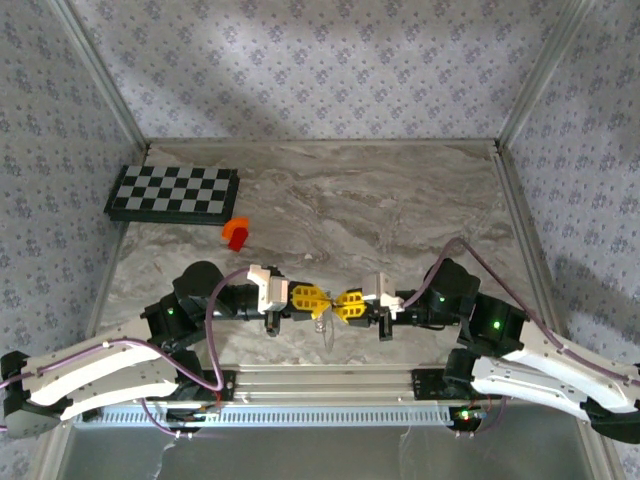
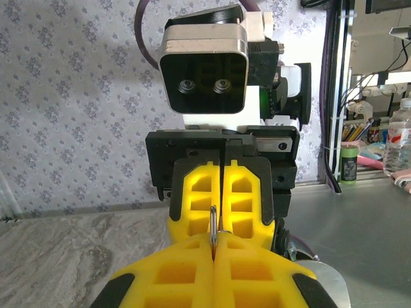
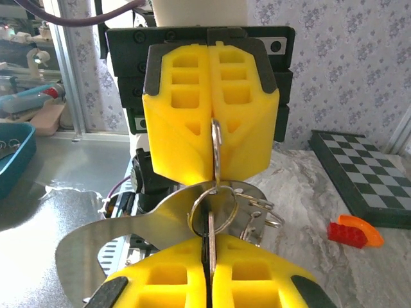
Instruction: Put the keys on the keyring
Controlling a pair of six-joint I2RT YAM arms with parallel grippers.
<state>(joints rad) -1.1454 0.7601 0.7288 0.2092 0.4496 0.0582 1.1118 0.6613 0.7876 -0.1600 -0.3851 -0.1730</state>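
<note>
Keyring (image 3: pixel 214 208) above the worktop (image 1: pixel 400 200); left tool (image 1: pixel 316 299) and right tool (image 1: pixel 345 304), tip to tip at the keyring, the left clamped shut on it, the right on what looks like the key

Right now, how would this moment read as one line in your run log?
left jaws: shut on keyring | right jaws: shut on key | pose: tip to tip | threaded: cannot tell

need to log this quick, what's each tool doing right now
left tool: closed on the keyring
right tool: closed on a thin metal piece, looks like the key
</note>
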